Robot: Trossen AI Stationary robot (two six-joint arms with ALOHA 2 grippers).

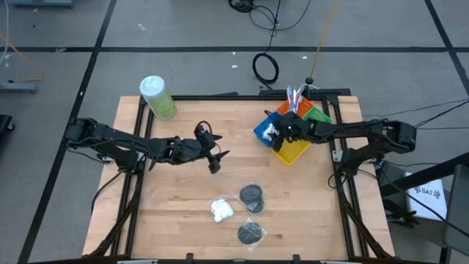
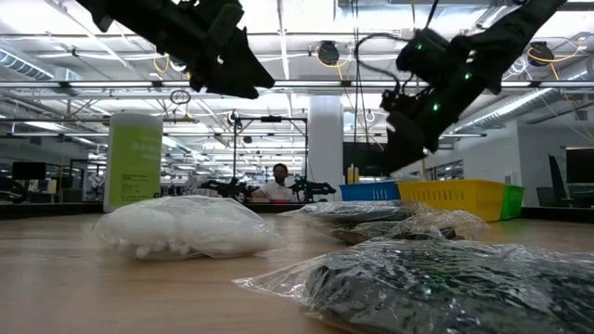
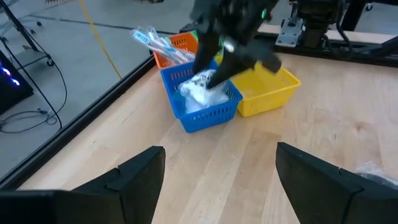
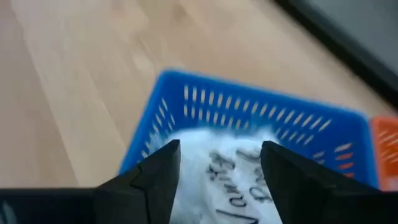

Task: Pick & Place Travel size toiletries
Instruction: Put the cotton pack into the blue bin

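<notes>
the travel toiletries are split between the open wooden surface and a cluster of small baskets at its far right. going left to right in the high view: a big green bottle with a white cap stands at the far left corner of the surface. the left end effector hangs above the middle of the surface with its fingers spread wide apart and nothing between them, pointing toward the baskets. nearer the front edge lies a clear bag of white cotton balls, and just beside it to the right a bagged black disc; a second bagged black disc lies closer to the front edge, near the first but apart from it. all three lie flat on the wood.

further right, the blue basket sits touching a yellow basket, with an orange basket and a green basket behind them. thin blue-white toothbrushes stick up out of the orange one. the right end effector is over the blue basket, its fingers parted on either side of a white bag with handwriting that lies inside the basket; the fingers stand beside the bag, and whether they press on it cannot be told. in the low view a person shows far off in the room behind the surface.
</notes>
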